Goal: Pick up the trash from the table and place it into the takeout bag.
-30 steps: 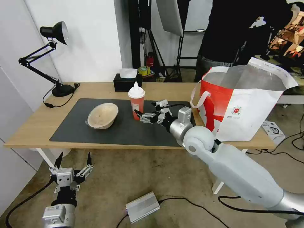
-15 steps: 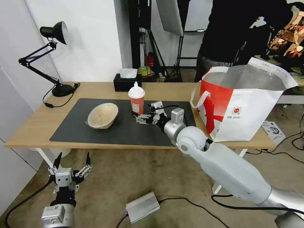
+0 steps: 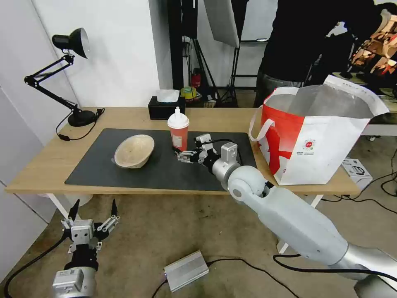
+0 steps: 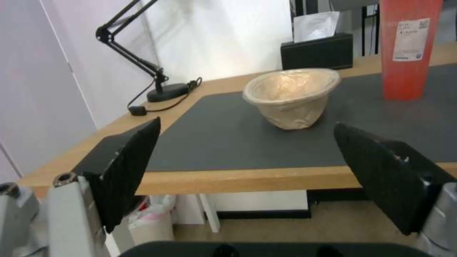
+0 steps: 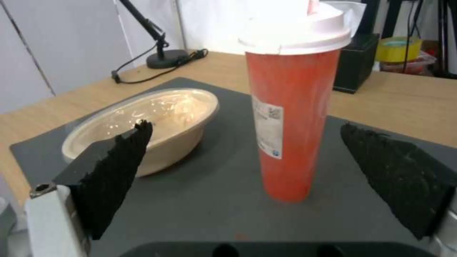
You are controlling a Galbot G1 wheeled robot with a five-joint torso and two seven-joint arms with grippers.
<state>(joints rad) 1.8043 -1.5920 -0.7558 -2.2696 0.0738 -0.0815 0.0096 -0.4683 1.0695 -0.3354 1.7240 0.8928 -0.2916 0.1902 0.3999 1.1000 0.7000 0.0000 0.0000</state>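
Cup (image 3: 178,132) upright, right claw (image 3: 185,154) spread beside

Head view: from above and in front of the table (image 3: 45,165), looking forward and down across its whole length, far enough to take in floor and back wall. Left wrist view: from slightly above the tabletop's (image 4: 247,176) level, facing across the dark mat (image 4: 224,142) toward the wall. Right wrist view: low over the mat (image 5: 209,200), very near the red drink cup (image 5: 290,107). Shared by all three: beige bowl (image 3: 134,151) (image 4: 290,96) (image 5: 152,125), cup (image 3: 178,132) (image 4: 409,50), lamp base (image 3: 81,118) (image 4: 166,92) (image 5: 166,59).
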